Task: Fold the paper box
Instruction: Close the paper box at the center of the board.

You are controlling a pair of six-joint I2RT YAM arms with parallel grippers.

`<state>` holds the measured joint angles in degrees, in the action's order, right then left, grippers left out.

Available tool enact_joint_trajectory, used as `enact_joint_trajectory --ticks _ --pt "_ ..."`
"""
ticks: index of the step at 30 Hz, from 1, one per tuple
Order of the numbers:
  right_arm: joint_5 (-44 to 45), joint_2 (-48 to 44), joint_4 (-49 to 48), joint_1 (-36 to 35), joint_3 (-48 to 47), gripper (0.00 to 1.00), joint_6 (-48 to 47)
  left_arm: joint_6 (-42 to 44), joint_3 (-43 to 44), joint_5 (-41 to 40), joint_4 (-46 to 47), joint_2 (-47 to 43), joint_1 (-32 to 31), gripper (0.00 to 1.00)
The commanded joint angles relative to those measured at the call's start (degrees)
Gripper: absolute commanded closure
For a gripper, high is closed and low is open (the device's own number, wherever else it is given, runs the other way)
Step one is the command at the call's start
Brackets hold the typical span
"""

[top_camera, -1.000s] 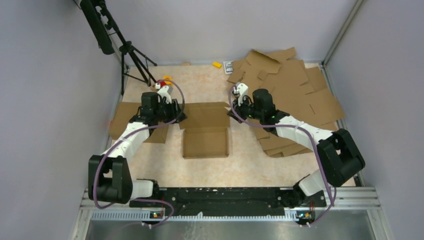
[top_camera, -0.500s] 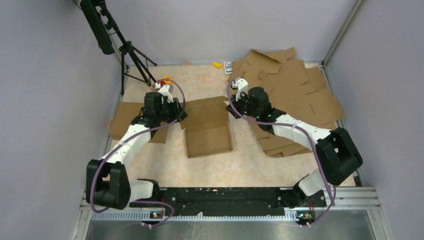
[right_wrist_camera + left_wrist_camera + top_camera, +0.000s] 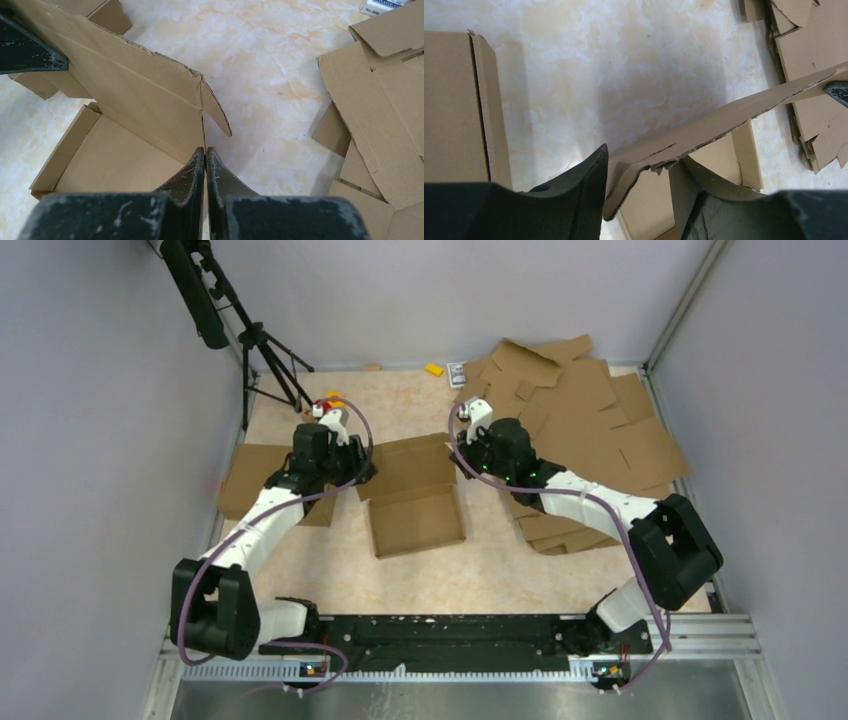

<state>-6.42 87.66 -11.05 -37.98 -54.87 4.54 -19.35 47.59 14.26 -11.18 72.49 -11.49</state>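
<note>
Top external view: we see the paper box (image 3: 416,525) at the middle of the marbled table (image 3: 400,405), between the two arms. Its shallow tray is open to the camera and its broad rear panel is lifted off the surface at a slant.

On the left wrist view, we find the left gripper (image 3: 638,156) with its jaws partly apart, astride the ragged left end of that lifted panel. The cardboard edge runs through the gap, close against the left-hand finger, and the gap is wider than the cardboard is thick.

On the right wrist view, the right gripper (image 3: 205,149) is closed tight, finger against finger. Its tips are at the right edge of the lifted panel, just beside the crease where a small side flap (image 3: 215,112) juts from the panel. We cannot tell whether they touch the cardboard.

A loose pile of flat cardboard blanks (image 3: 590,415) covers the far right of the table. A folded cardboard box lies at the left, partly under the left arm. A black tripod (image 3: 262,345) stands at the far left corner.
</note>
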Motion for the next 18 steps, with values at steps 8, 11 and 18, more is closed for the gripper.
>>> enact_joint_trajectory --ticks 8,11,18 --pt "1.54 -0.38 -2.05 -0.78 -2.45 1.0 -1.94 3.88 6.76 -2.55 -11.8 0.24 -0.12 0.54" --pt "1.57 -0.61 -2.11 -0.78 -2.24 1.0 -2.12 4.98 8.97 -2.76 -15.3 1.74 -0.12 0.55" --pt "1.66 -0.99 -2.22 -0.78 -2.06 1.0 -2.16 4.49 11.2 -1.17 -17.64 3.93 -0.12 0.74"
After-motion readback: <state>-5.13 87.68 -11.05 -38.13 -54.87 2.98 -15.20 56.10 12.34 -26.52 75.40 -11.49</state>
